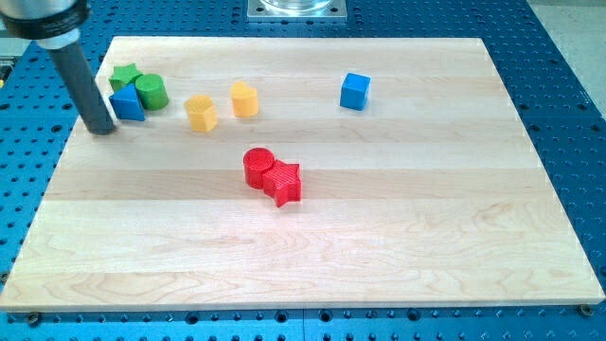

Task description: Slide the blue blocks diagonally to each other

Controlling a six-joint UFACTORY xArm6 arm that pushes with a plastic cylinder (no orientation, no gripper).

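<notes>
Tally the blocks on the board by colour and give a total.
Blue: 2, one beside my tip, one cube at upper right
Green: 2
Yellow: 2
Red: 2
Total: 8

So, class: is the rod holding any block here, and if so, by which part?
Nothing is held. My tip only rests on the board, just left of the blue block beside the green blocks.

the wooden board [312, 246] holds eight small blocks. at the view's top left a blue block [126, 104], a green star [123, 76] and a green cylinder [151, 91] sit bunched together. two yellow blocks [201, 112] [244, 98] sit near them, a blue cube [355, 91] sits alone, and a red cylinder [258, 167] touches a red star [284, 182] in the middle.
</notes>
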